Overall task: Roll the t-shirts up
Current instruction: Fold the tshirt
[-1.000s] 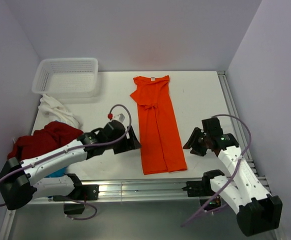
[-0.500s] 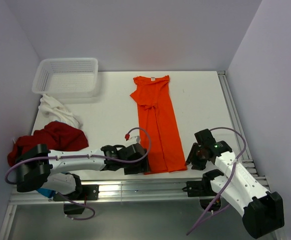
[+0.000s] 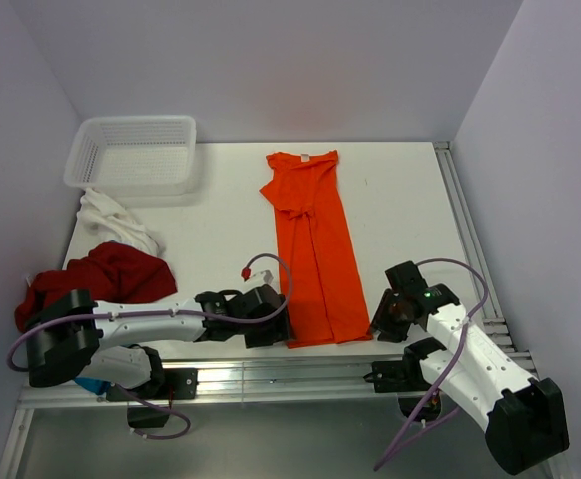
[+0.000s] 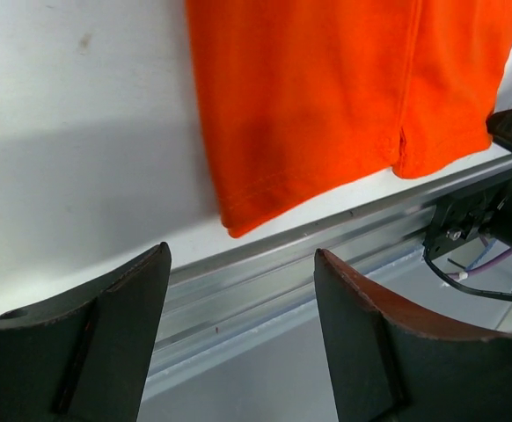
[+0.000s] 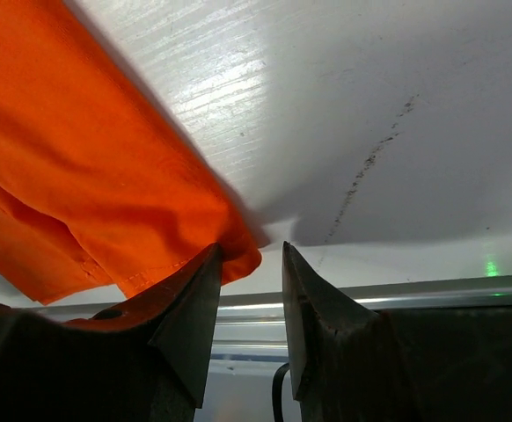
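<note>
White surface (image 3: 400, 210) between pale lilac walls (image 3: 271, 60), orange shirt (image 3: 310, 249) flat lengthwise at centre, hem by near rail (image 3: 271, 374), left fingers (image 4: 115, 325) wide open at one hem corner, right fingers (image 5: 186, 325) narrowly apart at the other, red shirt (image 3: 101, 274) and white shirt (image 3: 111, 222) heaped left, basket (image 3: 131, 152) far left

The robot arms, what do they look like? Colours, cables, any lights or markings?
Left arm and right arm: white links, black joints. A purple-grey cable loops along each; the left one has a small red fitting. A green light glows near the right wrist. The fingers are dark, wedge-shaped.
</note>
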You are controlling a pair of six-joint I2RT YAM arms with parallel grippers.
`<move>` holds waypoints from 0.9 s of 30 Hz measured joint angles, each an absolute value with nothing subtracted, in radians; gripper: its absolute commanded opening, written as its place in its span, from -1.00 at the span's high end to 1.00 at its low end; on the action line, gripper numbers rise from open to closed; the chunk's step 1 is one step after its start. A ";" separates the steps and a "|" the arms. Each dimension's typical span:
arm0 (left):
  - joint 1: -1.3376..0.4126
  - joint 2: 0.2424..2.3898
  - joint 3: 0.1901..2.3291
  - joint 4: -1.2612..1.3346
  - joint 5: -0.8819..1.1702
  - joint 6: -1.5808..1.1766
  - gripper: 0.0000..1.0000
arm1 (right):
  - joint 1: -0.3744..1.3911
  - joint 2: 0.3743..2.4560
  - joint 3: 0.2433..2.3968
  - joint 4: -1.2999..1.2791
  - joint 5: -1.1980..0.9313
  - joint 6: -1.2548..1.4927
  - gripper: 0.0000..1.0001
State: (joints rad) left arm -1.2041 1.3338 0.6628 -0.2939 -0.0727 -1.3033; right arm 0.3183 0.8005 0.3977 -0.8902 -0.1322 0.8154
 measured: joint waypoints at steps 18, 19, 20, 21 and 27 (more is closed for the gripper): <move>-1.137 1.338 0.625 -0.197 0.004 -1.295 -0.13 | 0.388 0.838 0.374 -0.830 -0.120 0.886 0.60; -1.137 1.344 0.625 -0.196 0.007 -1.295 -0.13 | 0.390 0.842 0.374 -0.827 -0.120 0.889 0.63; -1.137 1.350 0.625 -0.196 0.009 -1.295 -0.12 | 0.392 0.846 0.374 -0.824 -0.119 0.890 0.66; -1.137 1.355 0.625 -0.196 0.012 -1.295 -0.09 | 0.394 0.848 0.374 -0.822 -0.118 0.893 0.73; -1.135 1.370 0.625 -0.209 0.028 -1.298 0.03 | 0.405 0.849 0.378 -0.821 -0.113 0.898 1.00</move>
